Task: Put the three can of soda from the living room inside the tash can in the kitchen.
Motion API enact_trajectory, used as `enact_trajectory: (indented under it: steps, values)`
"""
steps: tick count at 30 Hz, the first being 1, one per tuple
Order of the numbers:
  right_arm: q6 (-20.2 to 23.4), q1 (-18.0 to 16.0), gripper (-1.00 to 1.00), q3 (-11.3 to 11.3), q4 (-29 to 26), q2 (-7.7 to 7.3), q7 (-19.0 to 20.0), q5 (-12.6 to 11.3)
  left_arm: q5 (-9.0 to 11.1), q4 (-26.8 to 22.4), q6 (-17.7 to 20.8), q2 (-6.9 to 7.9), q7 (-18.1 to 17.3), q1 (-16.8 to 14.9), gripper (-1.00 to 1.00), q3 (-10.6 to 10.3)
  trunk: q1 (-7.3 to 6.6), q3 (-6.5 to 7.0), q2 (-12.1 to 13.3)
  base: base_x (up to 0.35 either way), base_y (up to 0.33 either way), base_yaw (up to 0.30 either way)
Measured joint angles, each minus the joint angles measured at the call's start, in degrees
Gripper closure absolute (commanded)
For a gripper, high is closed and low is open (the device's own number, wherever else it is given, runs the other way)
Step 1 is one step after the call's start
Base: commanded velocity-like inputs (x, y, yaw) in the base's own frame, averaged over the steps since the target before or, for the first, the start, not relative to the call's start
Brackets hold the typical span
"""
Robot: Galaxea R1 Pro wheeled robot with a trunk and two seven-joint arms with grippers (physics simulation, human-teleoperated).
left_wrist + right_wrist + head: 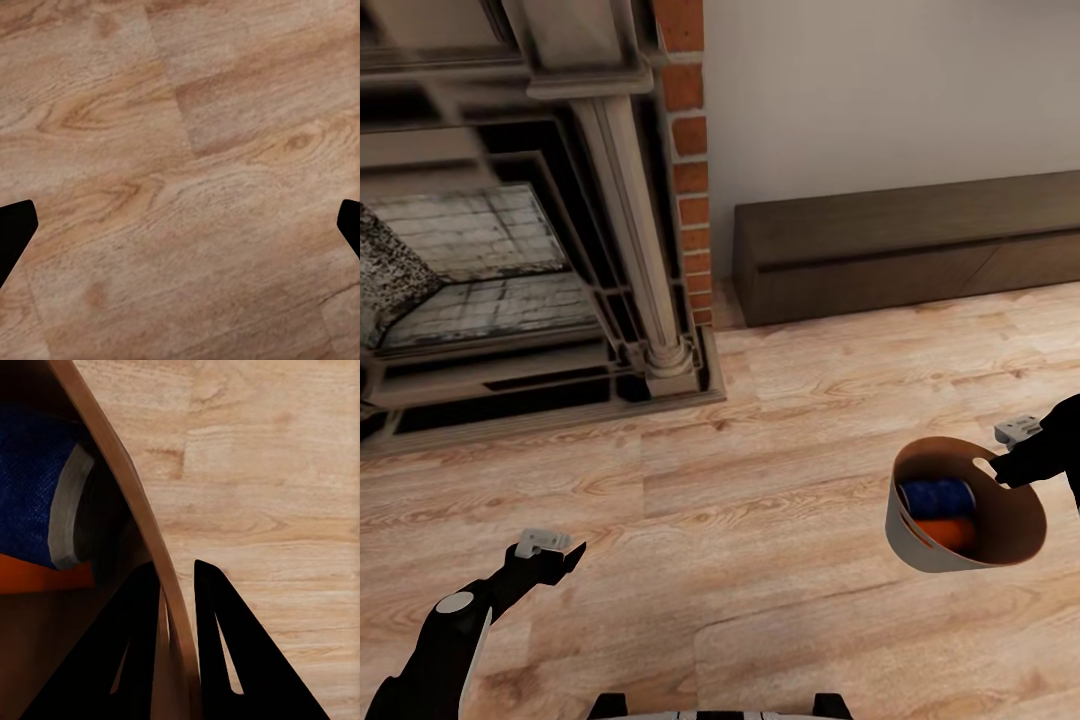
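- Head view: the right gripper (1000, 464) sits at the right edge of the picture, its black fingers pinched on the rim of the tash can (920, 545), which is carried clear of the light wood floor (760, 420).
- The bin is tilted so its coppery-brown inside faces the camera; a slot handle cut-out shows low in its grey wall.
- Two cans lie inside it, the dark blue can (937, 494) above the orange can (945, 532), touching each other. Whether a third can is in there cannot be told.
- Right wrist view: one black finger (135, 652) is inside the bin and the other is outside, with the thin rim of the tash can (135, 510) clamped between them. The dark blue can (30, 495) with its grey metal end and a strip of the orange can (37, 577) lie just inside the wall.
- The left gripper (565, 553) hangs low at the left over bare floor, well apart from the bin.
- Left wrist view: the two finger tips (15, 229) stand at opposite edges of the picture, spread wide with nothing between them but floor (180, 180).
- Ahead on the left stands the brick fireplace (540, 230); to its right, against the pale wall, runs the long dark low cabinet (910, 250).
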Motion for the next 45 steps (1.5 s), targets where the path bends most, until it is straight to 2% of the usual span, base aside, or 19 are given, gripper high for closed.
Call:
enact_trajectory:
  steps: [7,14,26,33,40,45]
  values:
    - [0.00,0.00,1.00,0.00,0.00,0.00,0.00,0.00,-0.03,0.00,0.06,0.00,-0.02,0.00,-1.00,0.00,1.54,-1.26,-2.81,0.000,0.000,0.000]
    - [0.00,0.05,1.00,-0.02,0.00,0.00,-0.06,-0.02,0.79,-0.16,0.00,0.08,-0.05,0.00,-1.00,0.00,1.54,-1.26,-2.82,0.000,0.000,0.000]
    - [-0.08,0.17,1.00,-0.02,0.00,0.00,-0.01,-0.08,0.61,-0.04,0.04,0.09,-0.05,0.00,-1.00,0.00,4.17,-3.41,-7.62,0.000,0.000,0.000]
    - [-0.08,0.17,1.00,0.01,0.00,0.00,-0.01,-0.12,0.73,-0.07,0.00,0.09,-0.05,0.00,-1.00,0.00,4.18,-3.42,-7.64,0.000,0.000,0.000]
    - [-0.09,0.18,1.00,0.00,0.00,0.00,0.00,-0.08,0.35,-0.01,0.06,0.09,-0.05,0.00,-1.00,0.00,5.71,-4.67,-10.43,0.000,0.000,0.000]
    - [-0.60,0.17,1.00,0.02,0.00,0.01,-0.02,-0.19,0.75,-0.03,0.02,0.09,-0.05,0.00,-1.00,0.00,5.71,-4.67,-10.44,0.000,0.000,0.000]
